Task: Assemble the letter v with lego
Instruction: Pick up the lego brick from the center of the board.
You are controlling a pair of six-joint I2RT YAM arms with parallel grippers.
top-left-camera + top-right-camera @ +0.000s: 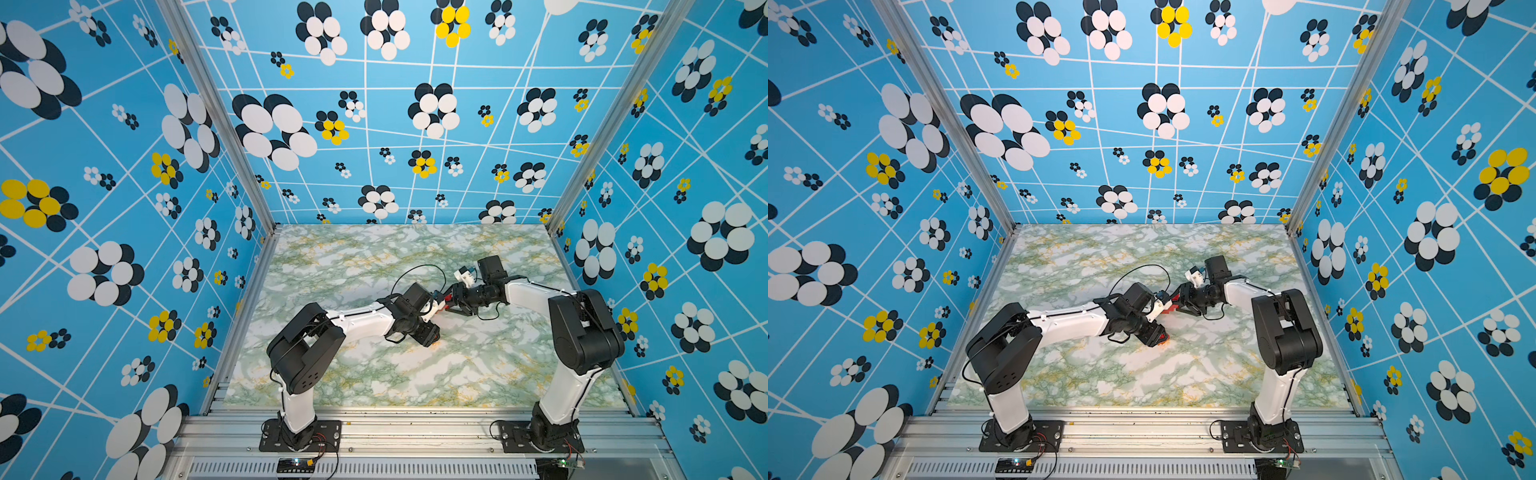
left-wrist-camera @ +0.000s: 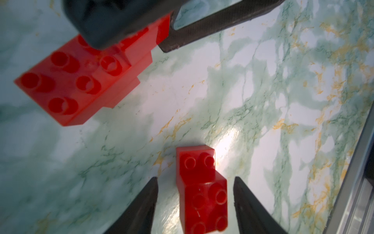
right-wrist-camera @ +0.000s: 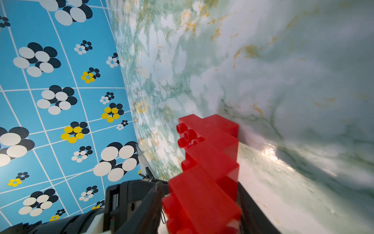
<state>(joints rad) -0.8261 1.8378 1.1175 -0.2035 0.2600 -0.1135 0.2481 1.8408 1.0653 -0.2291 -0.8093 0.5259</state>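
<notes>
Left tool [image 2: 195,179] open astride lego pair [image 2: 202,194], not touching; right tool [image 3: 200,188] clamped on stepped stack [image 3: 210,145].

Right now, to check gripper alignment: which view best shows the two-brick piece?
Left wrist: the two-brick piece lies sharp inside the open left gripper. Both top views show only a red sliver; right wrist misses it.
</notes>
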